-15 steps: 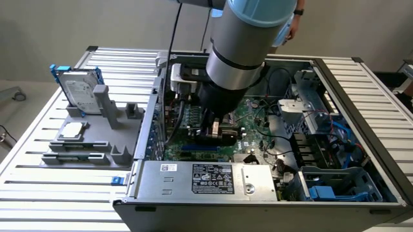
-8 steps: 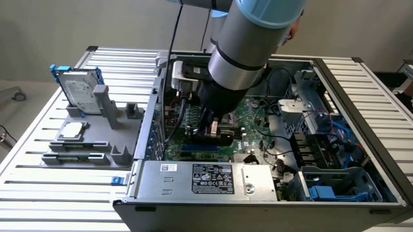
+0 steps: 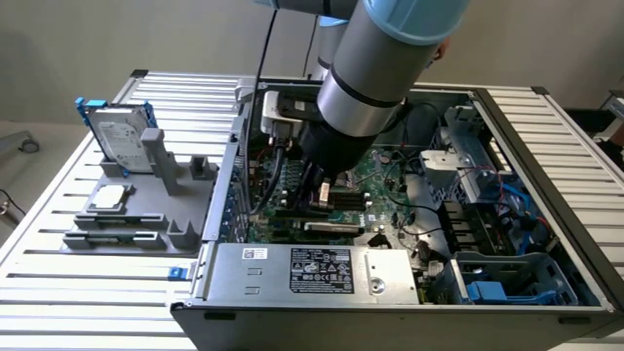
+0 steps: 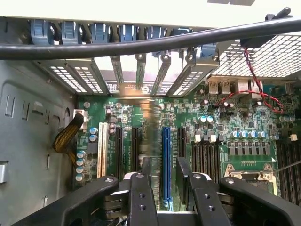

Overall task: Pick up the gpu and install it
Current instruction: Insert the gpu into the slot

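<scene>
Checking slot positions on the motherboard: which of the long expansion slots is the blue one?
The blue slot runs up between the gripper fingers, beside the standing gpu; its neighbours are black, and one is cream.

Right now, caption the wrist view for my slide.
Open pincer above the motherboard, gpu standing edge-on beside the blue slot.

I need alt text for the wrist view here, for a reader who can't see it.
The end effector hangs over a green motherboard inside an open computer case, its black fingers straddling a thin, blurred card standing on edge beside a blue expansion slot. Beyond are slanted rear slot covers, and a thick black cable crosses overhead.
</scene>
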Controlling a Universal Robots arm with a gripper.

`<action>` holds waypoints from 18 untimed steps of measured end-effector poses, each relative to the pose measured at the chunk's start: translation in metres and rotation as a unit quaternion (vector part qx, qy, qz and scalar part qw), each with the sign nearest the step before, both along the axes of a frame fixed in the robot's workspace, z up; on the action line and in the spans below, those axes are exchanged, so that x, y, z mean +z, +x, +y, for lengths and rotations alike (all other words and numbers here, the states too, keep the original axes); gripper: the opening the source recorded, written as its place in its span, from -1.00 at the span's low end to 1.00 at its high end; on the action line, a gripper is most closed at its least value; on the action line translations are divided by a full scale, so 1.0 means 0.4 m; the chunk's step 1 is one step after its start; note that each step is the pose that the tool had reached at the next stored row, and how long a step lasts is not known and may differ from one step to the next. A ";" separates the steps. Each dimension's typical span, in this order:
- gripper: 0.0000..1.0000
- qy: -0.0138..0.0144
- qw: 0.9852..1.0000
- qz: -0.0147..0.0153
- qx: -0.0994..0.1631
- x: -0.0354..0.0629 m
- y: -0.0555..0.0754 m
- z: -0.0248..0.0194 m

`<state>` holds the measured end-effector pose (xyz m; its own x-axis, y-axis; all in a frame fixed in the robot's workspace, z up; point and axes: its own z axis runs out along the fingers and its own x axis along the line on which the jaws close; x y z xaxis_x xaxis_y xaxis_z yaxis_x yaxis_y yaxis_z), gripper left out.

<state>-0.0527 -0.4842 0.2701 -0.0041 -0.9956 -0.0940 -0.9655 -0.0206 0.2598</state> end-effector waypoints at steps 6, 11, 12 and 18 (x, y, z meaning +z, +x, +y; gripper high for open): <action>-0.30 -0.001 1.000 0.005 0.000 -0.001 0.001 0.000; -0.30 -0.002 1.000 0.016 0.000 -0.002 0.002 0.000; -0.30 -0.002 1.000 0.019 0.000 -0.002 0.003 0.000; -0.30 -0.002 1.000 0.023 0.000 -0.002 0.003 0.000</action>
<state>-0.0515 -0.4842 0.2693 -0.0083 -0.9960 -0.0892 -0.9523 -0.0194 0.3044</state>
